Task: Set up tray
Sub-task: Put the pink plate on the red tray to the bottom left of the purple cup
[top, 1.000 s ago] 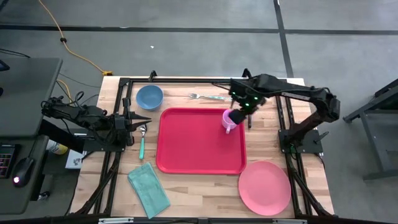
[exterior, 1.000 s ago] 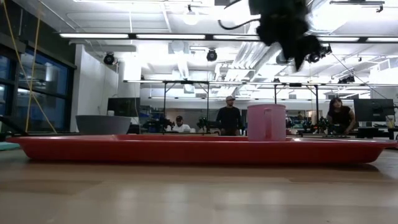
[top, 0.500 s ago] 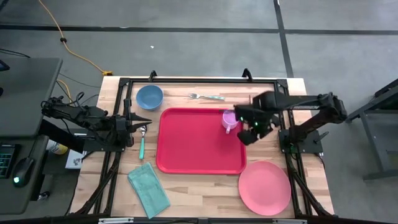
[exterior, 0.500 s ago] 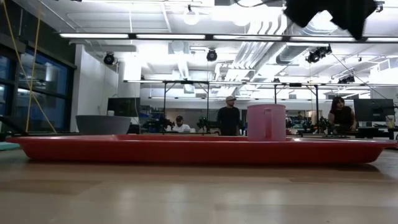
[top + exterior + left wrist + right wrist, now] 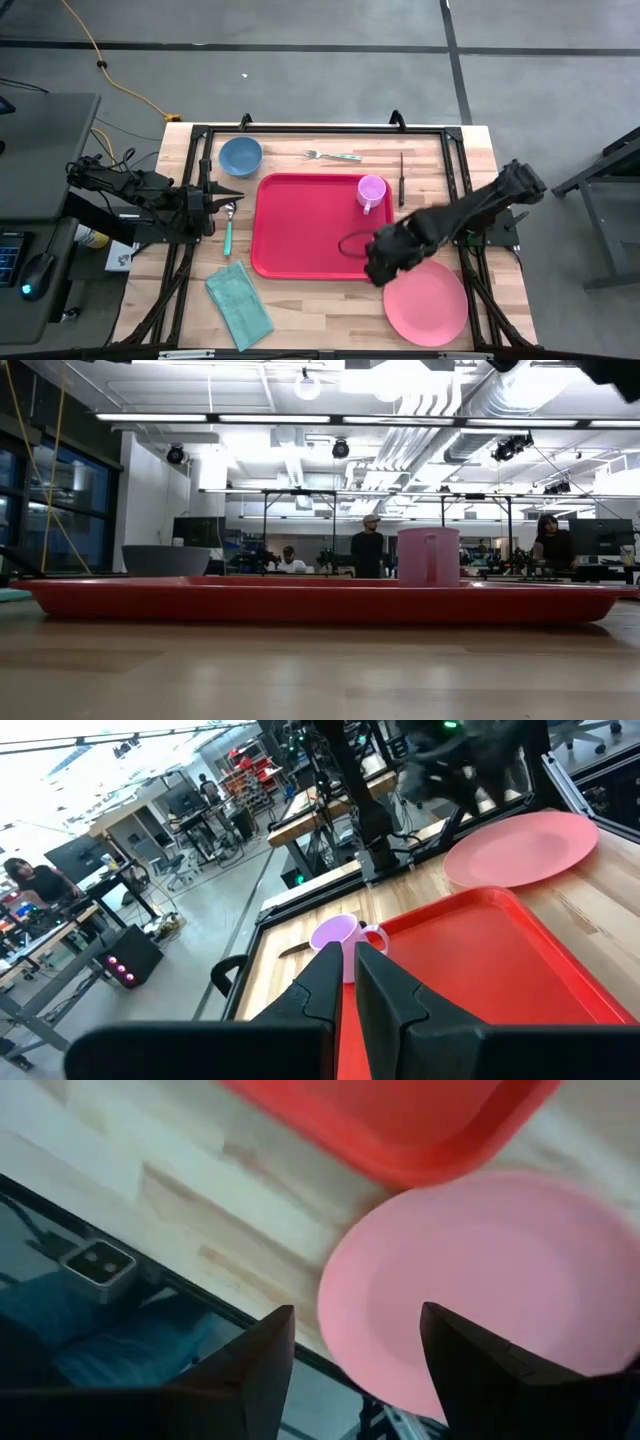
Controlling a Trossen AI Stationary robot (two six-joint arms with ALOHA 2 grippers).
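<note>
Wooden table [image 5: 330, 318] holds unlabelled red tray [image 5: 310, 230] with pink mug [image 5: 371, 190].

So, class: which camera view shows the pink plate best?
The high view: most of the pink plate shows on the table, beside the tray. The right wrist view shows most of it close up, the left wrist view shows it far off, and the low view shows none.

The right gripper [image 5: 355, 1365] has its two dark fingers [image 5: 250, 1370] spread wide apart, with nothing between them. Beyond them lies the round pink plate [image 5: 490, 1300] on the wooden table [image 5: 170, 1190]. A corner of the red tray [image 5: 400, 1120] lies just beside the plate.
</note>
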